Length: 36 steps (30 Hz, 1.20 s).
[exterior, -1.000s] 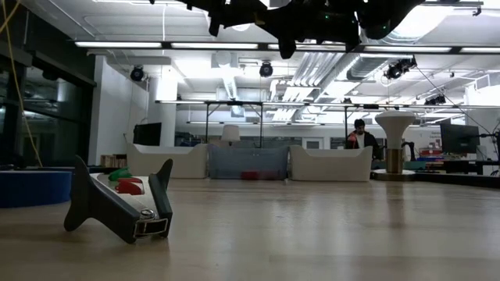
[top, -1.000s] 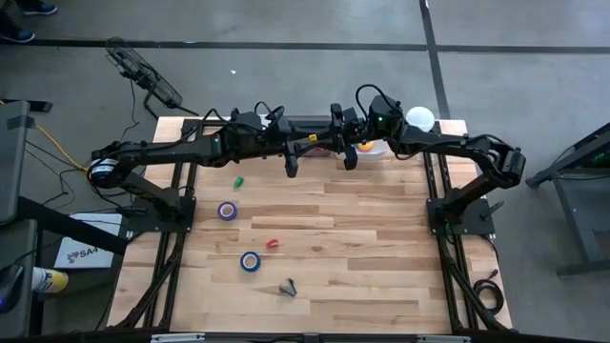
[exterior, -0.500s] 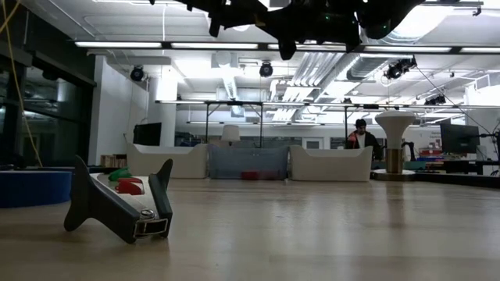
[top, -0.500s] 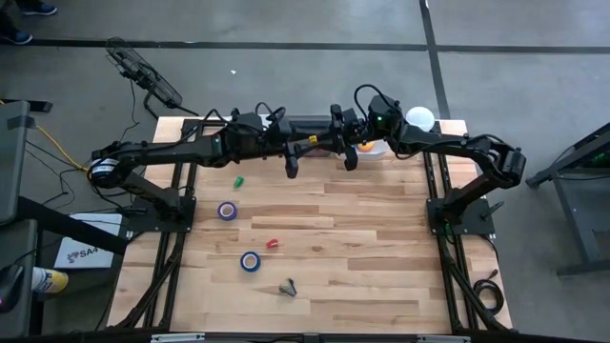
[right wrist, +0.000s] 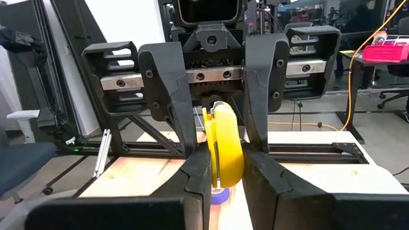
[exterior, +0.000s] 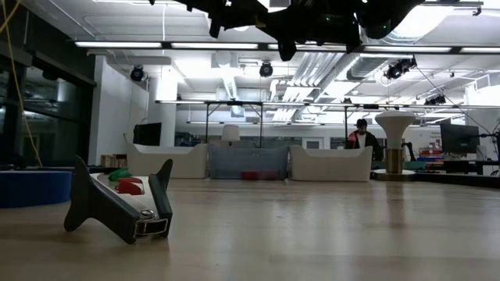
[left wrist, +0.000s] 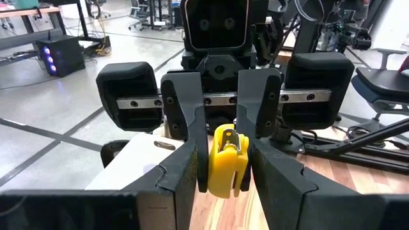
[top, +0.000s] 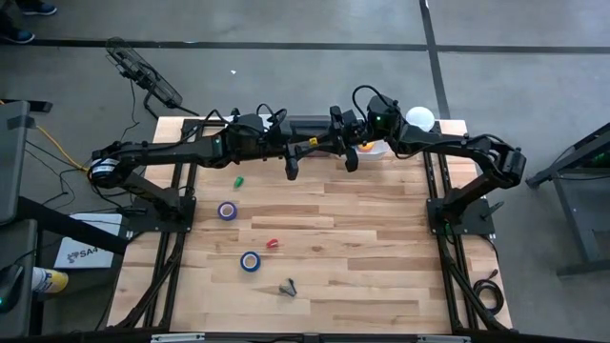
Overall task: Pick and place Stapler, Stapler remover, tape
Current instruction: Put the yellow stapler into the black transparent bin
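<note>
Over the middle of the counter's (top: pixel 381 248) far edge, the left end effector (left wrist: pixel 223 153) and right end effector (right wrist: pixel 225 160) are met head-on, both clenched on one yellow item (left wrist: pixel 220 174), possibly the stapler. Nothing has shifted over the last second, so a handover is judged paused mid-exchange. Left of centre, a purple tape roll (top: pixel 227 211), a blue tape roll (top: pixel 250 260) and a dark claw-shaped tool (top: pixel 288 286) are left unpicked.

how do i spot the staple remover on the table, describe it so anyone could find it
On the wooden table, look at the edge farthest from both arms. The staple remover lies there, just past the blue tape roll. It is the only dark, V-shaped claw; its neighbours are round rings or small coloured bits.
</note>
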Each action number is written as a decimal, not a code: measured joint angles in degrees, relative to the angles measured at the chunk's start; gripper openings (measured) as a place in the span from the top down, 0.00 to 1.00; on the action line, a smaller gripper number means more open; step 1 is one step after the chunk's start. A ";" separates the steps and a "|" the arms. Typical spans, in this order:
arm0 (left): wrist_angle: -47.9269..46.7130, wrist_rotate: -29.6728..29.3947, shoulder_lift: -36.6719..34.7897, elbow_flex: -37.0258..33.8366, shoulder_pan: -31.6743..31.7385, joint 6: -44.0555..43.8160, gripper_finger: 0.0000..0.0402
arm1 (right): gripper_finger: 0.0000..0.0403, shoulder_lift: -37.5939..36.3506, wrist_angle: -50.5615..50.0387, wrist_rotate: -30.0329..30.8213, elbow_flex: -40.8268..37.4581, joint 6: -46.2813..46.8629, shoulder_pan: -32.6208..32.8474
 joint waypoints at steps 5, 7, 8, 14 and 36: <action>0.77 -0.02 0.00 0.00 0.00 0.00 0.66 | 0.87 0.00 -0.09 -0.65 -0.02 0.28 -0.57; 0.81 -0.02 0.00 0.14 0.00 0.02 0.66 | 0.87 0.00 -0.09 -0.83 -0.02 0.39 -0.66; 0.39 -0.02 0.00 0.44 0.00 0.02 0.66 | 0.87 0.00 -0.09 -0.90 -0.02 0.43 -0.68; 1.63 -0.28 -0.36 1.51 0.06 0.04 0.72 | 0.87 0.29 -2.32 -0.97 -0.31 -0.45 -0.73; -0.69 0.37 -0.15 1.22 0.04 0.04 0.58 | 0.87 0.09 0.75 -0.91 -0.20 0.51 -0.71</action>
